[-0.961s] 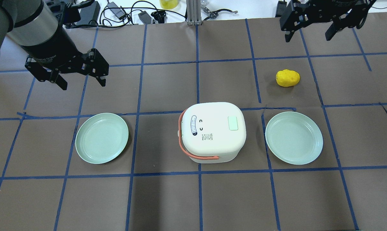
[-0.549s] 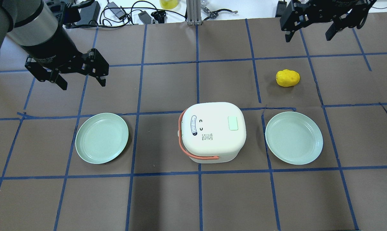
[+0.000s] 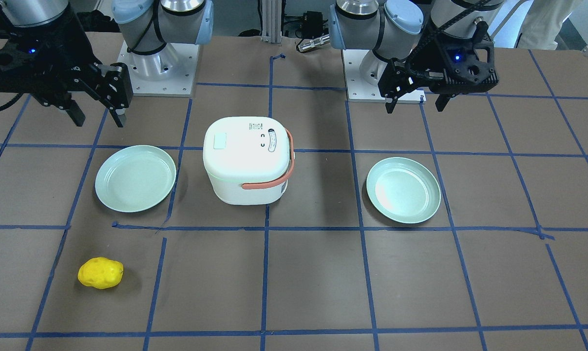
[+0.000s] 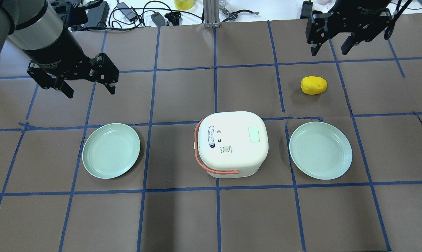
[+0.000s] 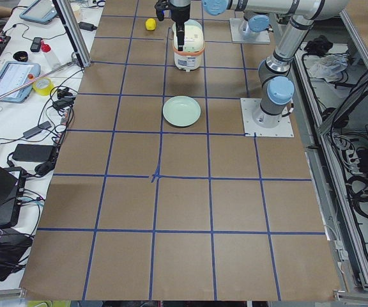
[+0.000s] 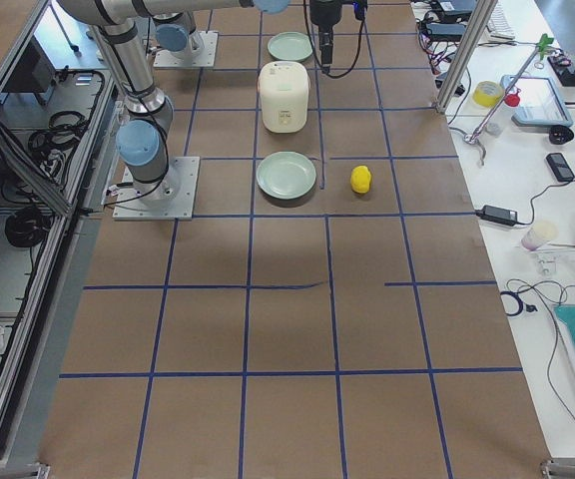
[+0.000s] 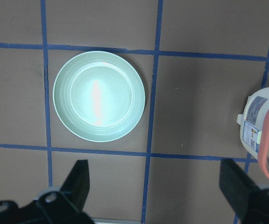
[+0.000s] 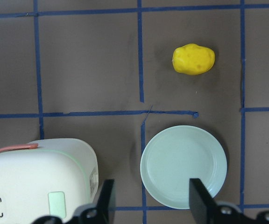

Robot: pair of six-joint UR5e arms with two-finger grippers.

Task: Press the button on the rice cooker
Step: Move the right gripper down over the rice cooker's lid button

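The white rice cooker (image 4: 231, 143) with an orange handle stands at the table's middle, lid shut. Its pale green button (image 4: 254, 134) sits on the lid's right side and also shows in the front view (image 3: 220, 141) and the right wrist view (image 8: 56, 204). My left gripper (image 4: 91, 91) is open and empty, high over the back left, far from the cooker. My right gripper (image 4: 329, 51) is open and empty over the back right, beyond the yellow potato (image 4: 313, 85). In the right wrist view the cooker (image 8: 36, 182) lies at lower left.
Two pale green plates flank the cooker, one left (image 4: 111, 150) and one right (image 4: 320, 150). The potato lies behind the right plate. Cables and tools lie beyond the table's back edge (image 4: 134, 14). Blue tape lines grid the brown table.
My right gripper has shifted slightly left and turned a little. My left gripper, the cooker, plates and potato have not moved.
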